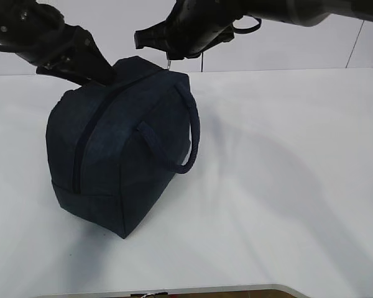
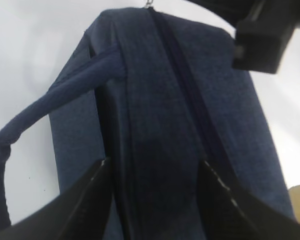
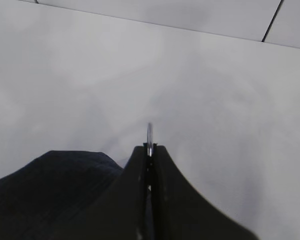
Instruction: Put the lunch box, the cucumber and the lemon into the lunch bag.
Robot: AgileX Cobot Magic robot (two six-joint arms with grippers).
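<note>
Navy bag: boxy dark navy fabric lunch bag (image 1: pixel 121 152) with two looped handles stands on the white table (image 1: pixel 286 161); its zipper (image 2: pixel 190 95) runs closed along the top ridge, past the left jaws and on toward the right ones.
Left gripper: left gripper (image 2: pixel 155 200) has its jaws parted fairly wide, one black finger (image 2: pixel 85 205) on either side of the bag's edge beside the zipper; the fabric lies between them, and whether the pads press it cannot be told.
Right gripper: right gripper (image 3: pixel 150 150) has its jaws pressed together on the thin silver ring pull (image 3: pixel 149 134), which sticks up just beyond the fingertips at the bag's far end.
Writing: no readable brand or label on the bag or the arms.
Lunch box, cucumber, lemon: in none of the views.
Exterior view only: the whole bag, the near handle (image 1: pixel 177 133) drooping down its side, both arms above it.
Left wrist view only: the far handle (image 2: pixel 50 107) hanging off to one side.
Right wrist view only: the pinch on the ring, seen edge-on.
</note>
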